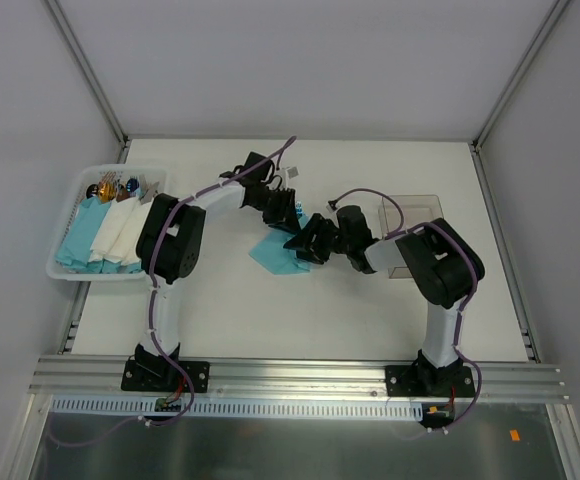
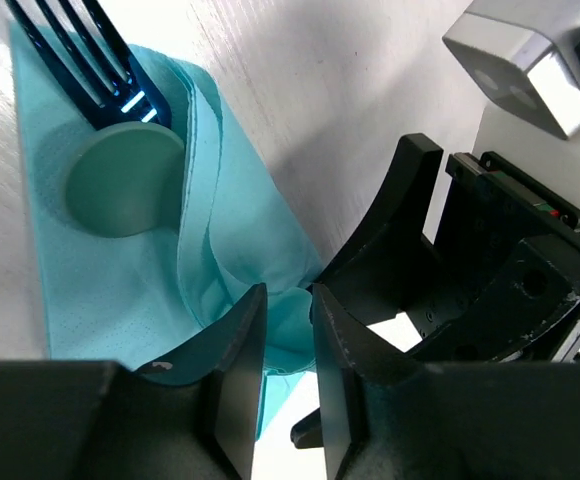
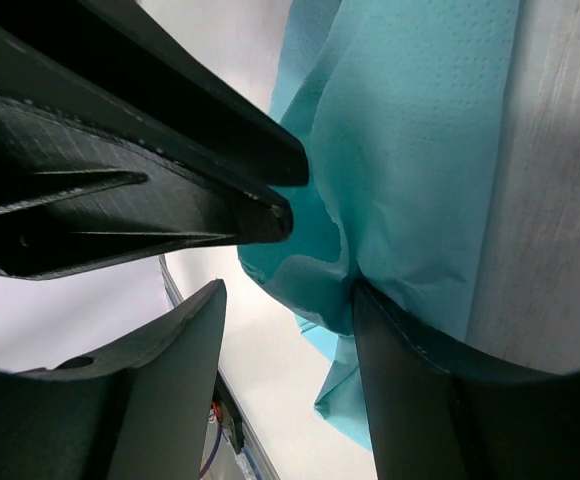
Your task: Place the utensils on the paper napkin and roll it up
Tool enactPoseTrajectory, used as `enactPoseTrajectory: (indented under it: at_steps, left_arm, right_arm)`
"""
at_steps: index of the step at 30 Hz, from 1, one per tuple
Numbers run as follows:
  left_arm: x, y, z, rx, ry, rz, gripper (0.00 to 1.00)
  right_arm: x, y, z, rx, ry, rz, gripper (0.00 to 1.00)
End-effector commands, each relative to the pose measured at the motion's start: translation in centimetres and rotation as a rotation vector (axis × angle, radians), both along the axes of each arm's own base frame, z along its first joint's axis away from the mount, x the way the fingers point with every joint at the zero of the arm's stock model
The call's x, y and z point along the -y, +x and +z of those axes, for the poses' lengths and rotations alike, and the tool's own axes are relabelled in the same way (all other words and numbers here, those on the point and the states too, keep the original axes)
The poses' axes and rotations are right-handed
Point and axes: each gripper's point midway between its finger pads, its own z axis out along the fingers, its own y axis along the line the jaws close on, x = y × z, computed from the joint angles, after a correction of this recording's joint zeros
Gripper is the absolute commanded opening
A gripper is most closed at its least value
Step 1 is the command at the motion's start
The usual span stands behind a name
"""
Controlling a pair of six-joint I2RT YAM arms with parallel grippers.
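While the left gripper [image 2: 288, 300] is seen closing on a folded edge of the paper napkin [image 2: 120, 270] at table centre, the right gripper [image 3: 288, 300] is held with fingers apart, 1 touching the fold. From the left fingers, the fold's long axis runs to 11 o'clock, where the fork [image 2: 90, 50] lies.

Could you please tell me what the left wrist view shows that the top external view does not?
Only the left wrist view shows the tines of the dark blue fork on the paper napkin, and the left gripper closing on a fold of it. Only the top external view shows the white basket of napkin bundles and the clear container. Both show the teal napkin on the table.
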Motion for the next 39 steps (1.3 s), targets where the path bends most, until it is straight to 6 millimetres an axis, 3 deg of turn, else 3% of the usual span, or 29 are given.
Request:
enactPoseTrajectory:
  at_steps: [1,6,15,25,28,39]
  left_arm:
    - [-0.1,-1.6,-0.6,-0.036,0.004,-0.047,0.24]
    - [-1.0,-2.6,-1.1,-0.039,0.035,-0.051,0.15]
    - [-1.9,-3.1,0.5,-0.028,0.029,-0.046,0.08]
    - [-3.2,-4.2,-0.7,-0.04,0.067,-0.053,0.02]
    - [-3.6,-4.1,-0.7,-0.036,0.073,-0.046,0.01]
    - [-4.3,-3.8,-0.7,-0.038,0.08,-0.023,0.0]
  right_arm:
    - [-0.5,-0.3,1.2,0.032,-0.004,0.036,0.57]
    - [-0.8,-0.1,2.9,0.059,0.013,0.038,0.57]
    - [-0.8,-0.1,5.5,0.092,0.029,0.036,0.57]
    - [-0.7,0.1,8.6,0.13,0.074,0.02,0.54]
    - [-0.7,0.3,8.3,0.124,0.068,0.012,0.53]
    - [-0.4,-0.3,3.4,0.037,-0.02,0.023,0.49]
